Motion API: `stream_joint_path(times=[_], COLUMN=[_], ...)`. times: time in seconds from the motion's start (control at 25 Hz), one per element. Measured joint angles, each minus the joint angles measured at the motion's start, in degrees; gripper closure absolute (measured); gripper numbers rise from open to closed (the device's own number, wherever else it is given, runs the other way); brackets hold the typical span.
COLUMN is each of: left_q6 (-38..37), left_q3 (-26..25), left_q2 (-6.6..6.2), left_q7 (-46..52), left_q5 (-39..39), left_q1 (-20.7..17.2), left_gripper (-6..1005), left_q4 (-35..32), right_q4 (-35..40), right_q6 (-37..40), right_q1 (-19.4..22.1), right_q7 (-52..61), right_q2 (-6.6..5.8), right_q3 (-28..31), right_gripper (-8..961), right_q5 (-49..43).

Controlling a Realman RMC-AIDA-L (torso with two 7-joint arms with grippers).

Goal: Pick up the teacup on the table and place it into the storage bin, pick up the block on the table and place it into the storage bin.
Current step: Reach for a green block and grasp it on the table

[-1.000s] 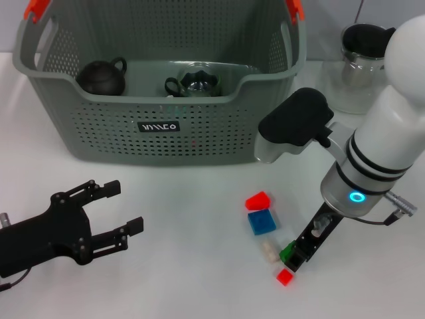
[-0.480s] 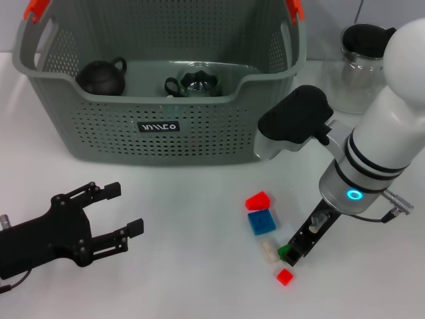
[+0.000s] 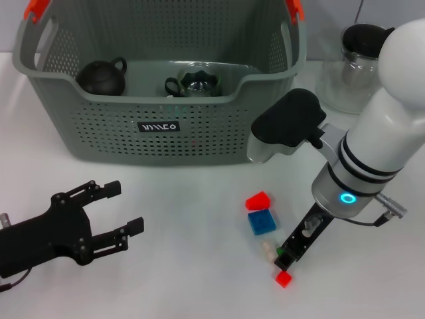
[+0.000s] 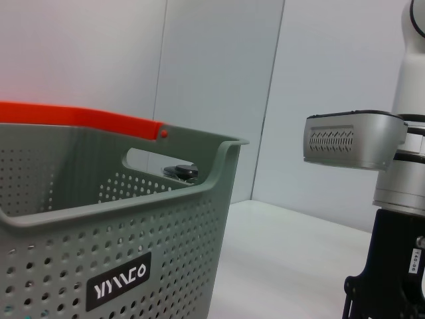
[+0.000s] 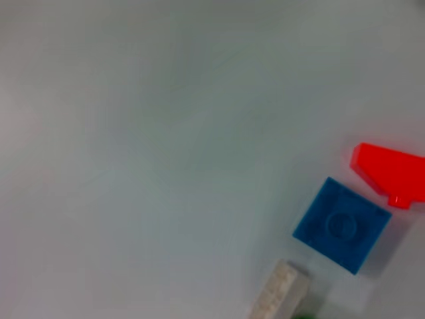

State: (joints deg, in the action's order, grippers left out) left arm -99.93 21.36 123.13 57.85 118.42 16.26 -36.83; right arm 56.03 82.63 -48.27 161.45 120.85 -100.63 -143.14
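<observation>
The right gripper (image 3: 287, 256) has slid left along the tabletop (image 3: 186, 266), now over the green block (image 3: 281, 252); I cannot tell whether its jaws grip it. A small red cube (image 3: 283, 278) lies just beside, with a pale stick (image 3: 267, 250), a studded blue block (image 3: 261, 221) and a red wedge (image 3: 257, 201) close by. Behind stands the perforated grey bin (image 3: 159, 86), holding a dark teapot (image 3: 101, 76) and a glossy teacup (image 3: 193, 83). The left gripper (image 3: 99, 219) rests wide open, well apart. A glass jar (image 3: 358, 66) stands beside the bin.
</observation>
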Motion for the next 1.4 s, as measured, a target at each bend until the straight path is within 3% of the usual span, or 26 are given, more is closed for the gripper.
stream_joint_path(times=[1.2,1.4], left_q6=[0.0,0.0], left_q3=[0.0,0.0], left_q2=[0.00,0.00], left_q7=[0.1,0.1], left_q5=[0.0,0.0], left_q1=[0.0,0.0], left_gripper=[177,177], left_q4=[0.0,0.0], right_q4=[-1.8,-1.1], right_q6=[-1.7,-0.9], right_q1=[-1.1,-0.9], right_q7=[0.8,0.6], right_q2=[-0.03,-0.20], right_q3=[0.2,0.5], right_gripper=[401,509], right_q5=[0.1,0.1])
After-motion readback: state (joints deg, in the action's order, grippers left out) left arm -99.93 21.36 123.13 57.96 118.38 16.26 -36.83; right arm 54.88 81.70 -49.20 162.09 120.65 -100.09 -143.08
